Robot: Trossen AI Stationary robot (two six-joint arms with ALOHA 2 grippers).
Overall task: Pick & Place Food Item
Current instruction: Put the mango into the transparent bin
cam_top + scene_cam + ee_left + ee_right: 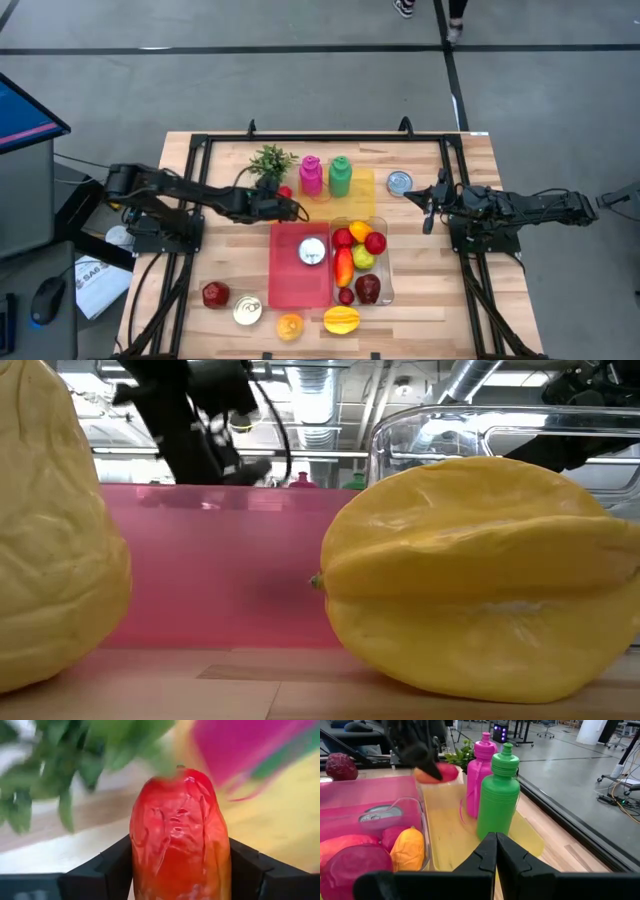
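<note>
My left gripper (285, 205) is shut on a glossy red-orange food item (180, 835), between the leafy green plant (270, 160) and the pink bottle (311, 176). The right wrist view shows that item (437, 772) under the left gripper, beyond the yellow mat (450, 827). A pink tray (298, 268) with a round lid on it sits at the table's middle. A clear bin (385, 285) beside it holds several fruits. My right gripper (496, 847) is shut on nothing and waits near the tin can (399, 183). My left gripper pinches the red-orange food item between its two fingers (114, 865), one on each long side (140, 845). The item's rounded end (182, 775) sticks out past the fingertips. In the right wrist view the fingers slant down onto it from above, and it looks lifted off the table.
A green bottle (340, 176) stands next to the pink one on the yellow mat (362, 195). Near the front edge lie a dark red fruit (215, 295), a round tin (248, 312), an orange (290, 326) and a yellow starfruit (480, 610). A black frame rings the table.
</note>
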